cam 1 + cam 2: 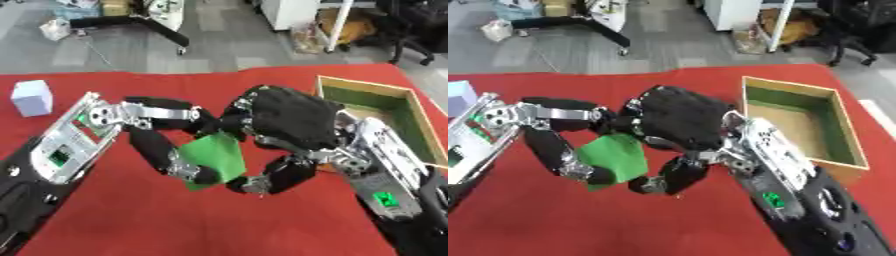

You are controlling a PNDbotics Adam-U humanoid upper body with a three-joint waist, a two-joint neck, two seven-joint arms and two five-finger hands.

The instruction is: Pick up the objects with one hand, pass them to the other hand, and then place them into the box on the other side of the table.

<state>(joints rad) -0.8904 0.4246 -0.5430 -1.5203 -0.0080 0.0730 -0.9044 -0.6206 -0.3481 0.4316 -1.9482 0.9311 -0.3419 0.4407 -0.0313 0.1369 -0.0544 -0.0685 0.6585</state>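
i'm holding the green block [214,159] mid-table over the red cloth [131,215], left hand [162,145] and right hand [284,125] both curling around it, wooden box [833,135] sitting just right.

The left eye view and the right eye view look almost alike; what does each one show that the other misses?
Only the left eye view shows the whole pale cube at the table's left edge; the right cuts it off. The right eye view shows more of the wooden box. Both show the left hand and right hand meeting around a green object on the red cloth.
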